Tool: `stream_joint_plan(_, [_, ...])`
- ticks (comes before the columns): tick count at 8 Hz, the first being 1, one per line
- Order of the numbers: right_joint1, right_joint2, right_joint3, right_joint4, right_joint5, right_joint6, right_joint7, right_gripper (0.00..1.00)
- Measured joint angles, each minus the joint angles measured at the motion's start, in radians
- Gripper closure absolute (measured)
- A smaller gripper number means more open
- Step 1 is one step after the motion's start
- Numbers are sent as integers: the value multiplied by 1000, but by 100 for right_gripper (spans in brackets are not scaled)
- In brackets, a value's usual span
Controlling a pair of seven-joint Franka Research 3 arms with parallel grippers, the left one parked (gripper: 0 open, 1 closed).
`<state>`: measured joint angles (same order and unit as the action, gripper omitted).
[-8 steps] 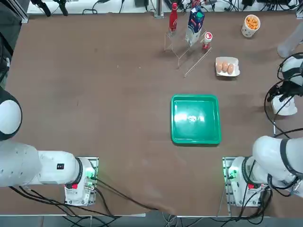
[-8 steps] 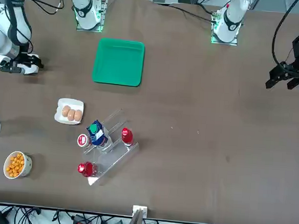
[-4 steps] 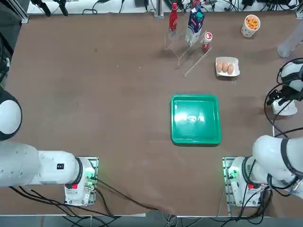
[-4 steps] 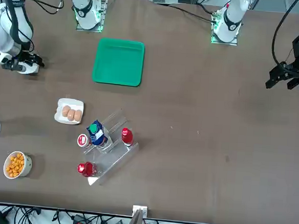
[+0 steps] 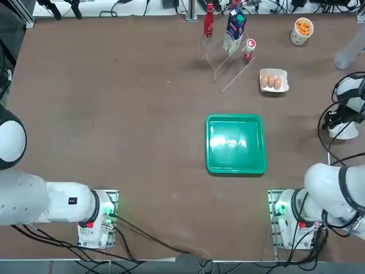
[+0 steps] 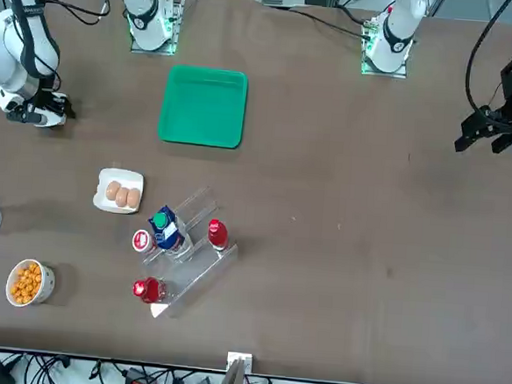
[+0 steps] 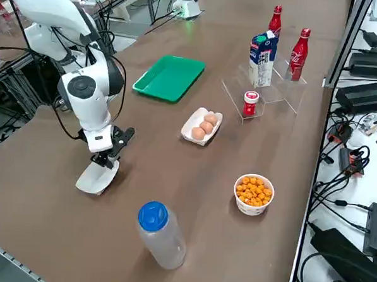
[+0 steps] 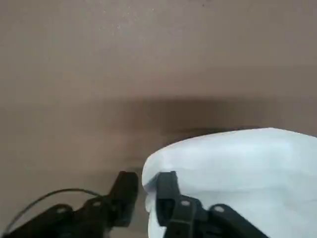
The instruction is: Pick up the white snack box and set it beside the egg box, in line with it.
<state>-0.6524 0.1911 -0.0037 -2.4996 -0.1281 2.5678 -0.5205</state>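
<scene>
White snack box (image 7: 96, 180), smooth and matte with softly rounded corners, rests on the brown tabletop (image 5: 125, 137) right at the hand (image 8: 147, 181), one end under it and the rest sticking out past it. That hand, the right one, is down low and partway open: one dark, blocky finger overlaps the box's edge, the other is outside the rim with a sliver of space between it and the white wall. Nothing looks clamped as far as I can see.

Ahead of the hand and off to its left is the egg box (image 5: 284, 88), a shallow white tray with rounded corners and three smooth brown eggs (image 5: 271, 80) in a row. More squarely to the left, a little nearer the robot's bases, lies the glossy green tray (image 5: 235, 154), rectangular with a raised rim.

Out in front of the hand stands a cloudy, see-through bottle (image 7: 165, 244) with a ribbed blue cap (image 7: 153, 215), and past that a round white cup (image 7: 251, 209) heaped with little orange balls (image 7: 254, 190). Farthest forward and left, an angular clear plastic stand (image 7: 282, 94) has a boxy blue-and-white carton (image 7: 262, 61) and curvy red bottles (image 7: 298, 55) at it.
</scene>
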Motion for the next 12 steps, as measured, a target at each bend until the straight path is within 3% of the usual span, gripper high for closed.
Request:
stream_joint_plan(1, [-3,0,0,0,0,0,0,88])
stream_joint_plan(3, [-12,-1,0,2,0,0,-1,98])
stream_joint_plan(7, [-12,-5,3,26,0,1,-1,98])
stream_joint_plan(10, [8,-29,41,164,0,-199,17,98])
stream_joint_plan(12, [99,-42,53,285,1,-329,92,98])
